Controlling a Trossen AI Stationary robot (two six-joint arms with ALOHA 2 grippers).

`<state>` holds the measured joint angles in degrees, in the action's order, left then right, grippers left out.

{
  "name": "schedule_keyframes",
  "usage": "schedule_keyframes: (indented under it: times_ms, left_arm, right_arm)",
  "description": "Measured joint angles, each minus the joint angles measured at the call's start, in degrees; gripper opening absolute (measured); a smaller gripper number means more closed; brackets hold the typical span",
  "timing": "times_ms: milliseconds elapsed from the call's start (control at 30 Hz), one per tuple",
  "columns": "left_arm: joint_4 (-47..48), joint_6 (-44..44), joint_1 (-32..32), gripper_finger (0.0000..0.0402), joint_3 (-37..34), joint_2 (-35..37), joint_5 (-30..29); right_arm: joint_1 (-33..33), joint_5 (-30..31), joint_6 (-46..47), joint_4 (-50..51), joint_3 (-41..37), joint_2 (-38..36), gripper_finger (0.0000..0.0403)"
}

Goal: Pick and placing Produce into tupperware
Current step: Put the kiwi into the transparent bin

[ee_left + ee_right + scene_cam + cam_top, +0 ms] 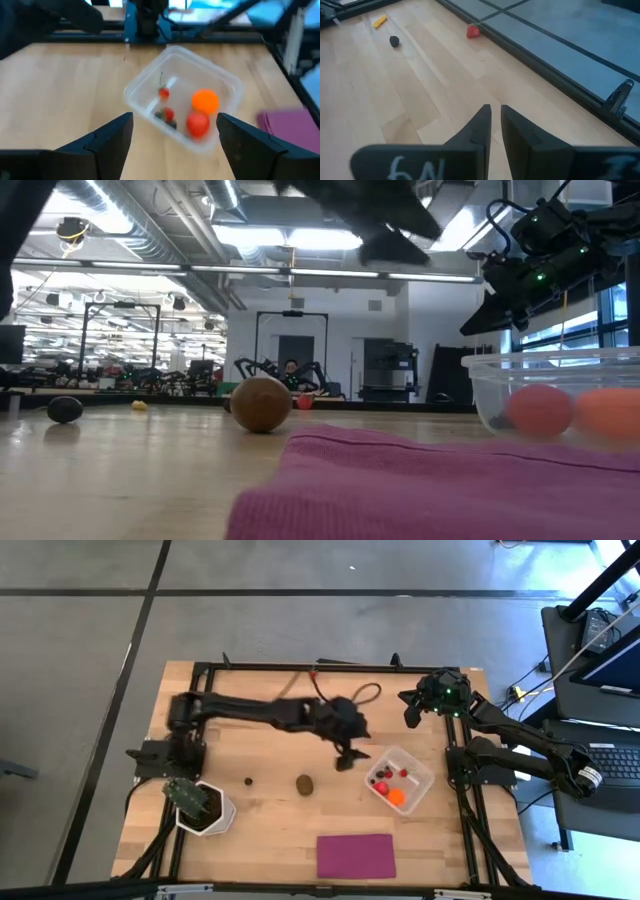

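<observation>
The tupperware [418, 768] [220, 75] is a clear tub on the table's right part. It holds an orange ball [205, 100], a red piece [197, 123], small red pieces [163, 92] and dark berries [171, 123]. My left gripper [348, 758] [175, 120] hangs open and empty just left of the tub, above the table. A brown oval [305, 783] [261, 403] and a dark berry [248, 780] [65, 409] lie on the wood. My right gripper [410, 712] [495, 117] is shut and raised near the far right corner. Beyond it lie a red piece [472, 31], a yellow bit [379, 21] and a dark berry [394, 41].
A green plant in a white pot [205, 805] stands at the near left. A flat magenta rectangle [355, 855] [430, 490] lies near the near edge. Black frame rails [300, 667] run along the table's far and side edges. Bare wood lies between the brown oval and the tub.
</observation>
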<state>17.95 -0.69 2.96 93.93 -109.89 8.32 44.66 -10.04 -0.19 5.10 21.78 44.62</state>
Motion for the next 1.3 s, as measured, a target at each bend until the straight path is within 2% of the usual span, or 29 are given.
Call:
schedule_keyframes:
  times_ms: [100, 300, 433, 600, 700, 833, 1100, 1300]
  left_arm:
    - [8.9, -7.7, -0.2, 0.0279, 0.0, 6.7, 0.1]
    - [30.9, -34.4, -3.4, 0.0281, 0.1, 15.0, -1.0]
    - [41.0, -40.8, -6.0, 0.0279, 0.1, 16.3, -6.0]
    - [42.7, -44.6, -8.8, 0.0284, 0.0, 14.7, -13.5]
    - [42.5, -45.0, -9.3, 0.0283, 0.0, 12.0, -14.3]
    - [42.9, -46.9, -9.2, 0.028, 0.0, 7.5, -9.4]
    - [43.3, -51.9, -9.8, 0.0284, 0.0, -1.0, -6.7]
    - [43.5, -52.4, -10.0, 0.028, 0.0, -4.3, -3.4]
  right_arm:
    - [-0.1, 0.0, -0.1, 0.0, 0.0, 0.0, 0.0046]
    - [-0.1, 0.0, -0.2, 0.0, 0.0, 0.0, 0.0046]
    - [-0.1, 0.0, -0.1, 0.0, 0.0, 0.0, 0.0046]
    - [-0.1, 0.0, -0.1, 0.0, 0.0, 0.0, 0.0046]
    - [-0.2, 0.0, 0.0, 0.0, 0.0, 0.0, 0.0046]
    - [-0.3, 0.0, 0.1, 0.0, 0.0, 0.0, 0.0046]
    - [-0.3, -0.1, 0.2, 0.8, 0.0, 0.0, 0.0046]
    - [-0.3, -0.1, 0.2, 0.8, 0.0, 0.0, 0.0046]
